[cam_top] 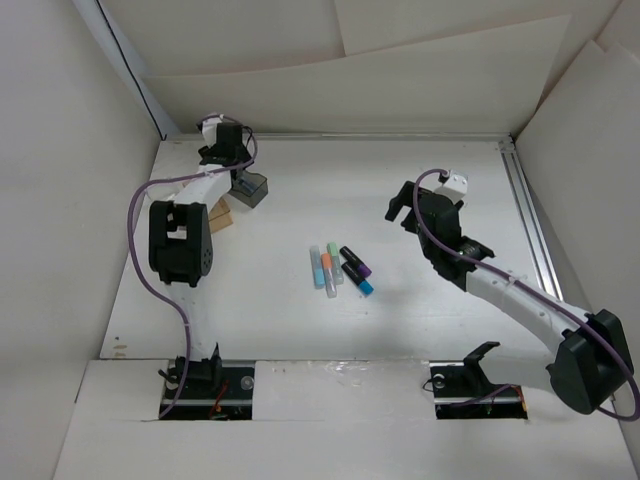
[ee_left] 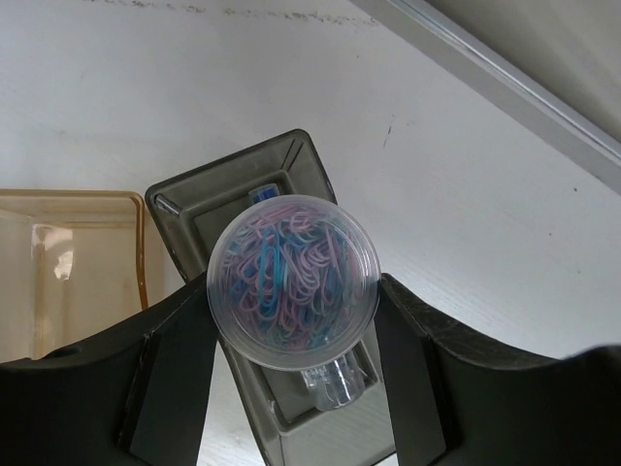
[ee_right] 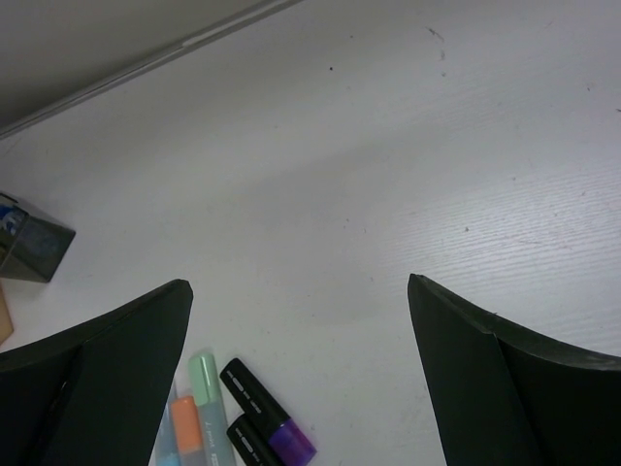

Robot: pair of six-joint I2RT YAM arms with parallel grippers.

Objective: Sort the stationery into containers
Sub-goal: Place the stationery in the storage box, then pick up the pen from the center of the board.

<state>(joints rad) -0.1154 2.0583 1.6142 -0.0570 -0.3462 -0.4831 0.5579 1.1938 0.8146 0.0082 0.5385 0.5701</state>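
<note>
The table [cam_top: 420,330] is a flat white board with a fine, painted wood grain. It is boxed in by pale matte card walls [cam_top: 60,200], and a thin metal rail [cam_top: 527,215] runs along its 3 o'clock edge. Both arms are smooth white shells with black joints and looped purple cable.

At the table's 10 o'clock stands the smoky grey box [ee_left: 291,160], a rectangular see-through plastic tray with rounded corners and a stepped rim. Just beside it, at its 9 o'clock in the left wrist view, sits the amber box [ee_left: 92,209], which has the same shape in glossy tan.

The left gripper [ee_left: 293,325] grips a round tub [ee_left: 293,280], with matte black fingers [ee_left: 170,369] pressing its sides at 9 and 3 o'clock. The tub is thin clear plastic, circular from above, and packed with pink, lilac and blue paper clips. It hangs over the grey box's opening; whether it touches the box I cannot tell. A clear cylindrical piece [ee_left: 338,386] lies in the box at the tub's 5 o'clock.

The right gripper [ee_right: 299,291] is spread wide with nothing between its fingers. It hangs over bare table at 2 o'clock from the markers.

Near the table's centre lie three stubby pale markers side by side: blue [cam_top: 316,266], orange [cam_top: 326,270] and green [cam_top: 334,260]. At their 3 o'clock lie two black ones, set at an angle: the purple-ended marker [cam_top: 356,260] and the cyan-ended marker [cam_top: 358,280].
</note>
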